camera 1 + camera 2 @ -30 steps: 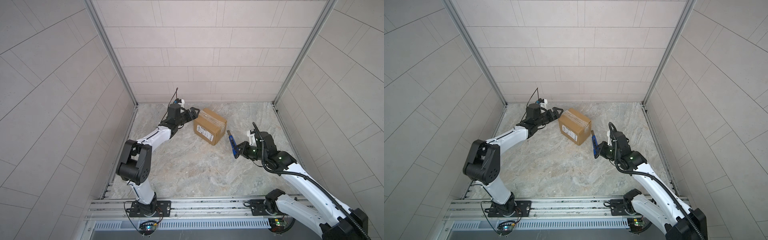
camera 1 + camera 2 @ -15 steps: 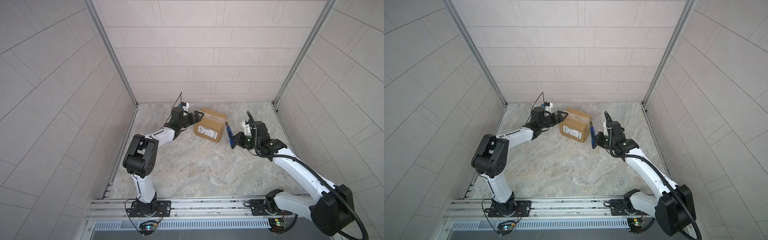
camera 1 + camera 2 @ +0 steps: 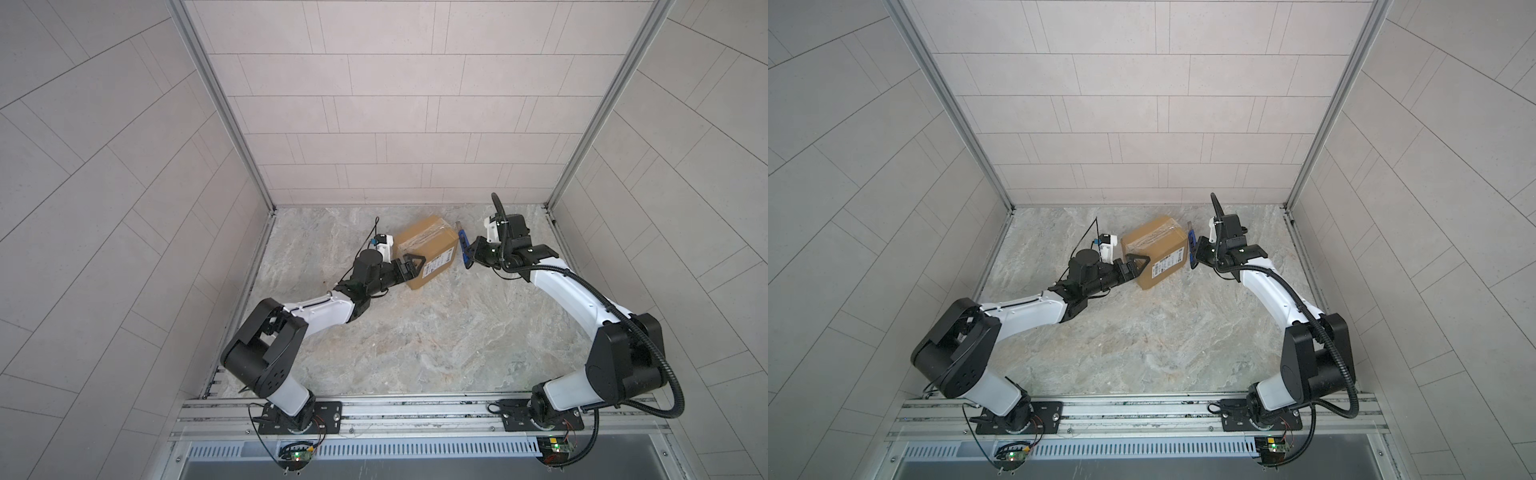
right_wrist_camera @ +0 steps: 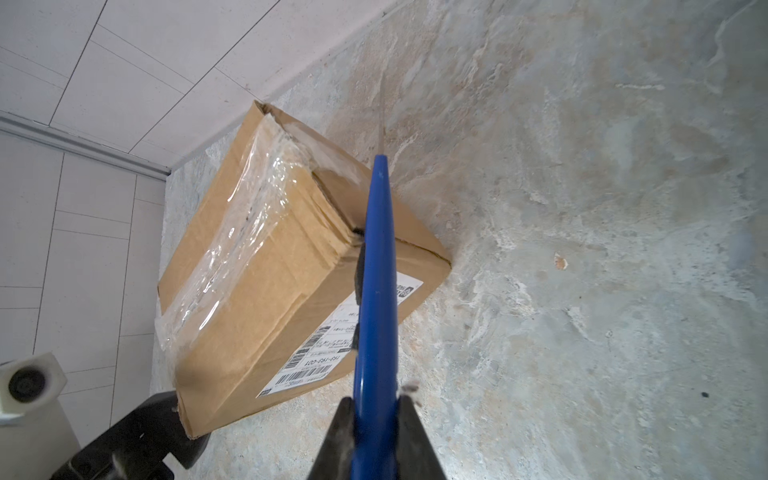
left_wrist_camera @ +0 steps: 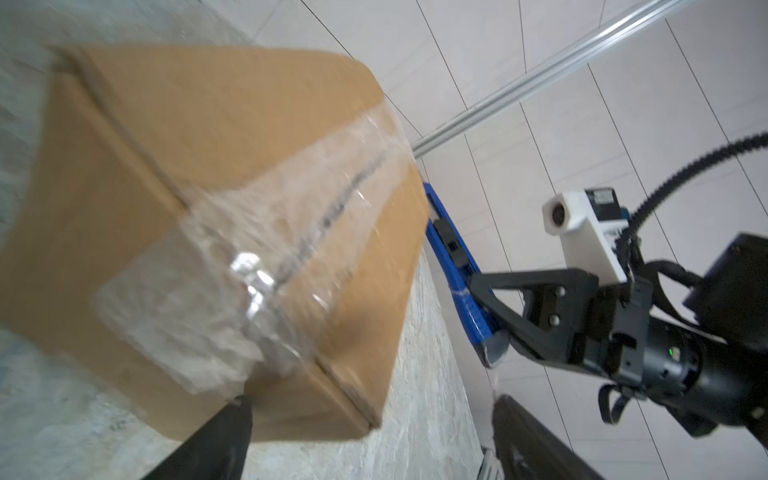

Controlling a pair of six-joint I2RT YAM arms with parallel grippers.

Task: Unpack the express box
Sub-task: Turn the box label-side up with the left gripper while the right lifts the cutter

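The left wrist view is smeared by blur, so the small brown cardboard express box (image 5: pixel 199 216) shows there only as soft faces under a wrinkled band of clear shiny tape (image 5: pixel 266 266). In the right wrist view the blue-handled utility knife (image 4: pixel 376 270) crosses the box (image 4: pixel 266 270) and hides a strip of its end face and of its white printed shipping label (image 4: pixel 316 353), whose text is too small to read. The knife's pale thin blade is faint against the floor, and whether it touches the cardboard cannot be told. The box's underside and far sides are out of sight. In both top views the box (image 3: pixel 426 243) (image 3: pixel 1154 245) sits on the grey marbled tabletop (image 3: pixel 415 340) near the back wall, between the two arms. Its long axis runs diagonally from near left to far right, with the taped seam along it on top, the label side facing the near right, and one short end towards each arm. The left gripper (image 3: pixel 411 268) is spread wide, straddling the box's near corner, one finger in front of the taped left end face and the other well clear. The right gripper (image 3: pixel 471 253) is pinched on the knife's handle, holding it just beside the box's right end.
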